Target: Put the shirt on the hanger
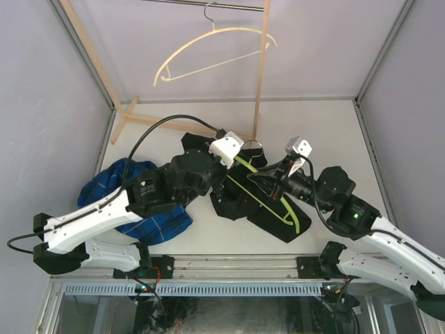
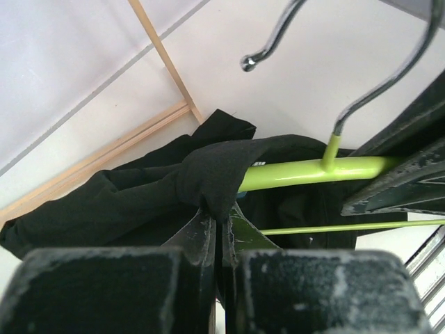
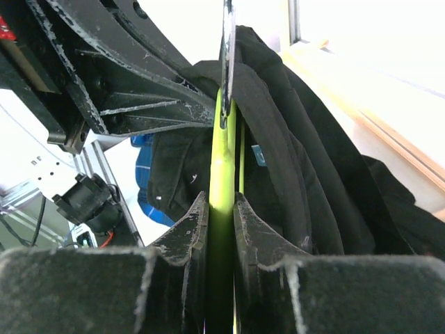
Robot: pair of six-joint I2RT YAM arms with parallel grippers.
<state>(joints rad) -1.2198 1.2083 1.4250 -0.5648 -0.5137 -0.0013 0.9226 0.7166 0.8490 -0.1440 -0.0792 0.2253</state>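
The black shirt (image 1: 240,196) hangs crumpled over the table's middle. The lime-green hanger (image 1: 274,203) is held up in the air, its metal hook (image 1: 252,145) pointing to the far side. My left gripper (image 1: 224,174) is shut on a fold of the shirt (image 2: 215,170), which is draped over one hanger arm (image 2: 306,172). My right gripper (image 1: 263,177) is shut on the hanger's arm (image 3: 222,174), with the shirt (image 3: 292,146) hanging beside it. The hanger's hook (image 2: 375,87) shows in the left wrist view.
A blue plaid shirt (image 1: 149,217) lies at the left under my left arm. A cream hanger (image 1: 208,49) hangs from a rail on a wooden rack (image 1: 261,69) at the back. The rack's base (image 1: 139,122) lies on the table.
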